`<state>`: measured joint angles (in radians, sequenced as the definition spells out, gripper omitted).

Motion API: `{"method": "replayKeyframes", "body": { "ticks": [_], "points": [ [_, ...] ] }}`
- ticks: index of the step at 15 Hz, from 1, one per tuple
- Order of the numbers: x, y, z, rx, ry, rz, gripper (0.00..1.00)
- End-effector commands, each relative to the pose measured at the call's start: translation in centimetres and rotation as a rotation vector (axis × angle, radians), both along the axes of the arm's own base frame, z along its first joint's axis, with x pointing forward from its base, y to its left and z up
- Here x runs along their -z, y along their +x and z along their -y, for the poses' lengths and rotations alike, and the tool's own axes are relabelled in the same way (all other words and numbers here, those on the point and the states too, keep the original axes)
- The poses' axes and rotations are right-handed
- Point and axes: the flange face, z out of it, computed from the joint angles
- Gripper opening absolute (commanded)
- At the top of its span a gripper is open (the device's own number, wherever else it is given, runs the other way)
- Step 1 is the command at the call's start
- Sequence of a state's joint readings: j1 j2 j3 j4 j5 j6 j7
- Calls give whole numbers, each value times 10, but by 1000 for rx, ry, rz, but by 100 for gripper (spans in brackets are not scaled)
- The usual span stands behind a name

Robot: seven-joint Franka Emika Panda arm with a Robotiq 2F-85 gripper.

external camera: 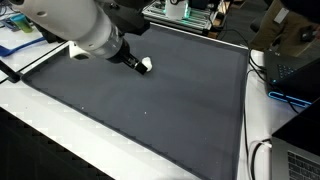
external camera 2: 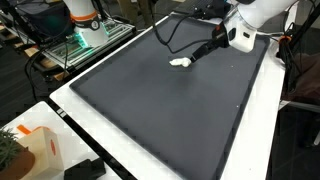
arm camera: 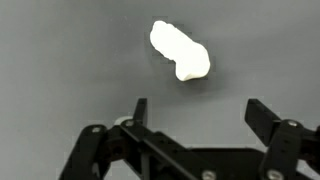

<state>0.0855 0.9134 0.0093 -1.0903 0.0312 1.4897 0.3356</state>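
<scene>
Gripper [arm camera: 196,106] jaws spread wide, empty, over dark mat [arm camera: 60,60]; white lump [arm camera: 180,50] farther out, untouched. Risk: closing here grabs nothing or knocks lump away.

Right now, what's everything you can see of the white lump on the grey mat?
The white lump is a small, irregular, elongated blob with rounded ends, one end thicker. It looks soft and matte, like crumpled tissue or dough; which, I cannot tell. It lies flat on the dark grey mat, slanted in the wrist view, and seems whole. Only the mat touches it. The open gripper is just short of it, its fingers clear of the lump.
</scene>
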Motion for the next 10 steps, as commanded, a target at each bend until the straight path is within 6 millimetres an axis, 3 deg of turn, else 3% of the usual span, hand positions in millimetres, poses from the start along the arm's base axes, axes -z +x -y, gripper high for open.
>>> {"method": "replayKeyframes", "body": {
  "ticks": [1, 6, 10],
  "points": [
    [8, 7, 27, 88, 57, -15, 100],
    [12, 4, 60, 186, 72, -17, 100],
    [13, -1, 72, 269, 87, 6, 100]
  ]
}}
